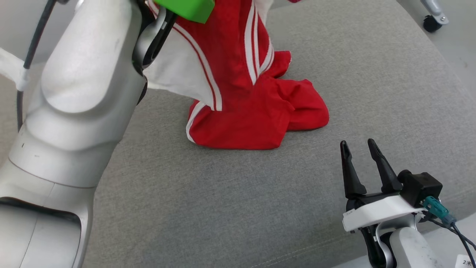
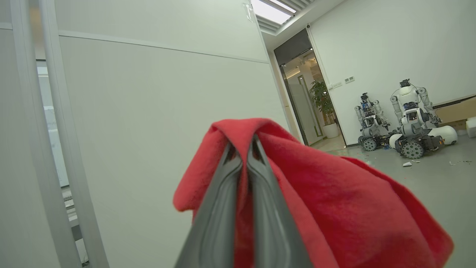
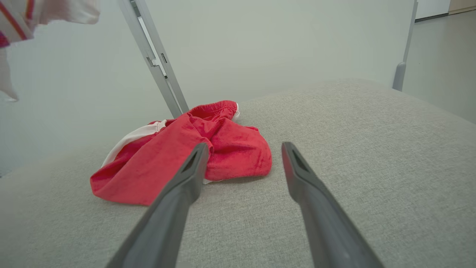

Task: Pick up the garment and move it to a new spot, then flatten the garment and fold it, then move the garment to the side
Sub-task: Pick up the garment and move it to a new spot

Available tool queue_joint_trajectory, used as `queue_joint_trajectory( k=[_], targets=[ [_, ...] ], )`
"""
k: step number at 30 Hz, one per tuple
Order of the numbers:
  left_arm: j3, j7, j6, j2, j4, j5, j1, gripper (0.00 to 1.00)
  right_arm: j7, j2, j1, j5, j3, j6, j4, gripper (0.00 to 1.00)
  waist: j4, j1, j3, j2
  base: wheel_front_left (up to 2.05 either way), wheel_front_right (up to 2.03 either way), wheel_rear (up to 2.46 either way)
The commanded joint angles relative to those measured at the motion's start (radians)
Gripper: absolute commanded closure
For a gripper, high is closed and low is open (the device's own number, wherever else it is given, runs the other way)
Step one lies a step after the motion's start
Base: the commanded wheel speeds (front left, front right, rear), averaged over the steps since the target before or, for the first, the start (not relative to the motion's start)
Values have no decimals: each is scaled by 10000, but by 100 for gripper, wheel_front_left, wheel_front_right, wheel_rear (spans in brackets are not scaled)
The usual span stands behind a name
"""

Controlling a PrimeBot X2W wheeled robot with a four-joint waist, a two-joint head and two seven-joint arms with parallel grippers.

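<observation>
Our left claw (image 2: pixel 241 143) is pinched tight on the red and white garment (image 1: pixel 241 111) and holds its top up high. Another red garment lies bunched on the grey cushion (image 1: pixel 372 74). Our right claw (image 1: pixel 359 143) is wide open, holding nothing, near the garment.

Left arm (image 1: pixel 74 93) raised high, left claw (image 2: pixel 241 143) clamped on garment (image 2: pixel 334 208), right claw (image 1: pixel 357 143) low, jaws spread apart
</observation>
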Motion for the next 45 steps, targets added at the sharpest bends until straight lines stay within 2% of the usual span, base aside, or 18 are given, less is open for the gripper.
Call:
queue_joint_trajectory(
  k=[1,16,22,36,45],
  targets=[
    [28,-5,42,162,14,-4,285,100,-35,-15,-19,-108,9,-3,-5,0,514,-1,-83,0,0,0,0],
    [658,-10,143,1137,64,-168,2106,100,-35,-17,-36,-495,52,-3,147,0,3448,-1,-551,0,0,0,0],
    [981,-11,199,1608,31,-193,2685,100,-35,-18,-41,-592,202,-3,215,0,4324,-1,-608,0,0,0,0],
    [2094,-10,439,2533,-166,-355,3709,100,-35,-21,-48,-855,225,-3,270,0,5517,-1,-427,0,0,0,0],
    [2723,-10,421,2798,-159,-269,3679,100,-34,-99,-301,-1003,372,-3,179,0,5538,-1,-97,0,0,0,0]
  ],
)
